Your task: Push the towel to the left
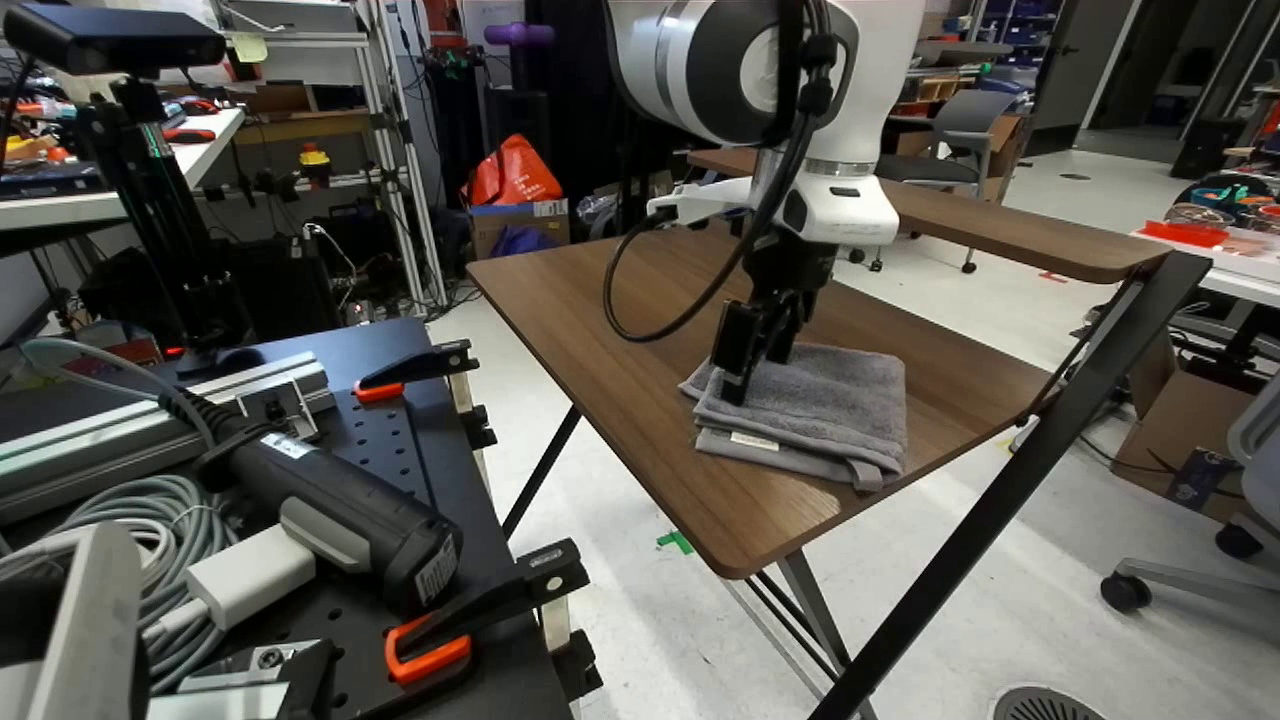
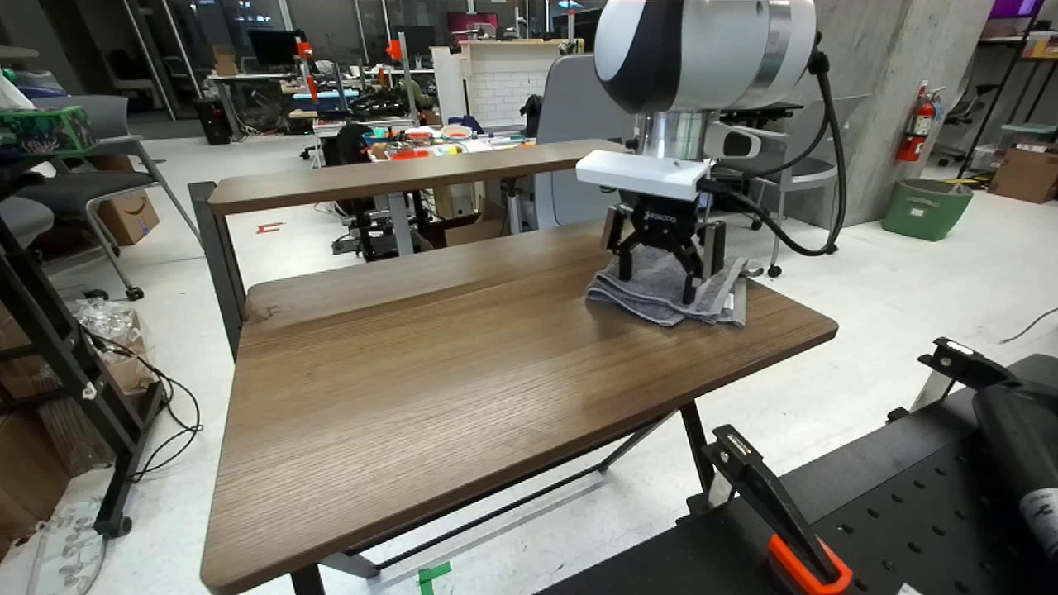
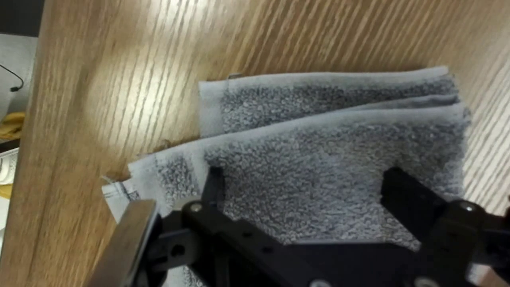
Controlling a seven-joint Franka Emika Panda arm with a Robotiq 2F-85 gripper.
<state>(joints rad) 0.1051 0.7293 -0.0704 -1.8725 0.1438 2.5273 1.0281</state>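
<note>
The towel (image 1: 835, 400) is a folded grey cloth lying on the brown tabletop (image 1: 600, 320), near one end of it. It shows in both exterior views, here too (image 2: 640, 304), and fills much of the wrist view (image 3: 326, 147) with its layered edges. My gripper (image 2: 657, 289) points down over the towel, with its fingers spread apart. The fingertips (image 1: 757, 375) appear to touch the towel's top. In the wrist view the fingers (image 3: 305, 173) stand open with only towel surface showing between them. The towel's near part is hidden behind the gripper body there.
A raised brown shelf (image 2: 413, 175) runs along one long side of the tabletop. A slanted black table leg (image 1: 1010, 480) stands by the towel's end. A black bench (image 1: 400, 480) with orange-tipped clamps (image 1: 430, 650) and cables is beside the table. Chairs (image 2: 91, 182) stand around.
</note>
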